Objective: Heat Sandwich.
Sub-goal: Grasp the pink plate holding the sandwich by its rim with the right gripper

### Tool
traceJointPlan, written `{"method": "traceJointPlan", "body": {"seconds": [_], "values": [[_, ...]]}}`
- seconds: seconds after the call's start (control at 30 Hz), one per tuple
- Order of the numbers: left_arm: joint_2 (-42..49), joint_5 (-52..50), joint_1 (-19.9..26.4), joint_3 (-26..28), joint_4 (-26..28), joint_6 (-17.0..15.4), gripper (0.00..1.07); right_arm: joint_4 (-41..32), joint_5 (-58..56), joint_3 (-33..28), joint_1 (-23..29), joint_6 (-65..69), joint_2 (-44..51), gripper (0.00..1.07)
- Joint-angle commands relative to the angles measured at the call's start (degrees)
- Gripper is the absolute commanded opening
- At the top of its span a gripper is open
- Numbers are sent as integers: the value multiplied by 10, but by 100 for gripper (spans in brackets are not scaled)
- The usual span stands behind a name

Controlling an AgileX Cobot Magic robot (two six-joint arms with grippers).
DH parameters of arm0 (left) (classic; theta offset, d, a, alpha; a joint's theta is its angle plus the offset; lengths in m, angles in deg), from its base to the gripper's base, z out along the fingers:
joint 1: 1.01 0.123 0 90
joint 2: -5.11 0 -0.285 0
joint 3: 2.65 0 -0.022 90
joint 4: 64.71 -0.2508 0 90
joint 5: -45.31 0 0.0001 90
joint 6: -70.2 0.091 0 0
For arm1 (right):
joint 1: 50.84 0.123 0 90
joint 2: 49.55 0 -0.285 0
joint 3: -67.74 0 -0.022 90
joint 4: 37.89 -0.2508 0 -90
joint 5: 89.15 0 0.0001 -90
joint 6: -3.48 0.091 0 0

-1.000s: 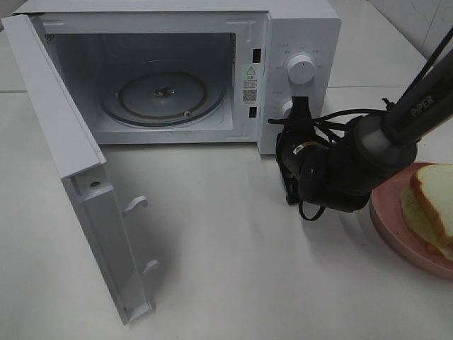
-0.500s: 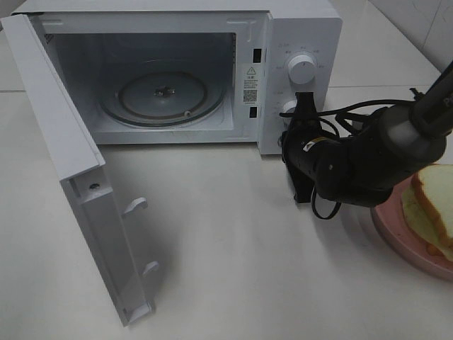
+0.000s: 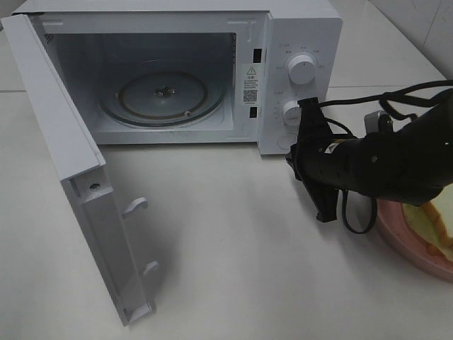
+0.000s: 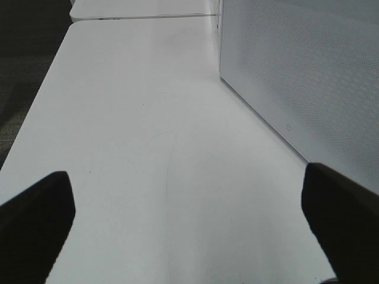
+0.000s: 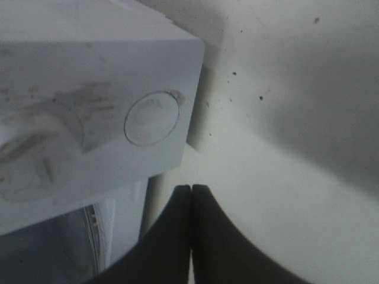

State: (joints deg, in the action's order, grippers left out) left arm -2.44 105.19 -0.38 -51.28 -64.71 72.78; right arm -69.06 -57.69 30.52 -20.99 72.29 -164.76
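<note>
The white microwave stands with its door swung wide open, baring the glass turntable. At the right edge lies the pink plate. Of the sandwich only a pale yellow sliver shows under my right arm. My right gripper is shut on nothing, just in front of the control panel's lower corner; the right wrist view has its closed fingertips below the round button. My left gripper is open over bare table beside the door's outer face.
Two round knobs sit on the microwave's panel. Black cables loop off my right arm down toward the plate. White table spreads in front of the microwave, and the open door juts toward the front left.
My right arm has dropped somewhat lower and now covers most of the sandwich. Its gripper stayed shut. The left gripper stayed open.
</note>
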Motion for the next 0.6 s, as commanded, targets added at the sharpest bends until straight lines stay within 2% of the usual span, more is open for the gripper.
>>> {"method": "traceJointPlan", "body": {"seconds": [0.03,0.07,0.13,0.23,0.3,0.4,0.47,0.5,0.6], "values": [[15,-10,1,-3,6,-2,103,9,-74,-10,3,-78,46,4],[15,-10,1,-3,6,-2,103,9,-124,-11,3,-135,68,5],[15,-10,1,-3,6,-2,103,9,-144,-11,3,-161,76,5],[15,-10,1,-3,6,-2,103,9,-231,-11,2,-291,112,6],[15,-10,1,-3,6,-2,103,9,-249,-11,2,-319,119,7],[15,-10,1,-3,6,-2,103,9,-310,-11,2,-458,146,8],[15,-10,1,-3,6,-2,103,9,-320,-11,2,-489,151,8],[15,-10,1,-3,6,-2,103,9,-341,-11,2,-581,163,8],[15,-10,1,-3,6,-2,103,9,-360,-11,2,-652,174,9]]}}
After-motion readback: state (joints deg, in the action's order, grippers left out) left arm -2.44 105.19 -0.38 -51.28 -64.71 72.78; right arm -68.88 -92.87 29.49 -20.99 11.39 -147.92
